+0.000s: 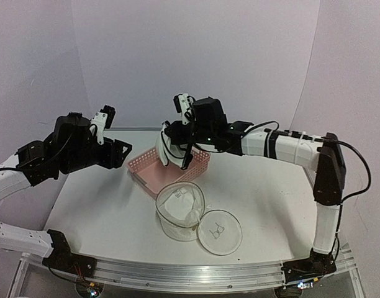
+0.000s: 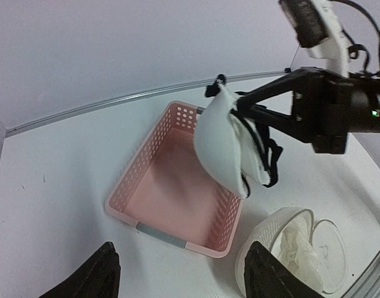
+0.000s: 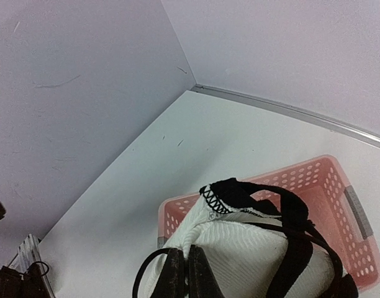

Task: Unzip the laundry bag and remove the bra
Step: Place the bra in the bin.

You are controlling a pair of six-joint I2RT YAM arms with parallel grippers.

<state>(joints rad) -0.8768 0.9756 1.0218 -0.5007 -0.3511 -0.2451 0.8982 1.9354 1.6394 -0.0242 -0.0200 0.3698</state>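
The laundry bag lies open on the table in front of the pink basket, its white mesh bowl holding crumpled white lining, its lid with the black logo flat beside it; it also shows in the left wrist view. My right gripper is shut on the bra and holds it hanging above the pink basket. The bra is white with black straps. My left gripper is open and empty, raised at the left of the basket.
A pink slotted plastic basket stands at the table's middle back, seen empty in the left wrist view. The white back wall and the table's metal back edge lie behind it.
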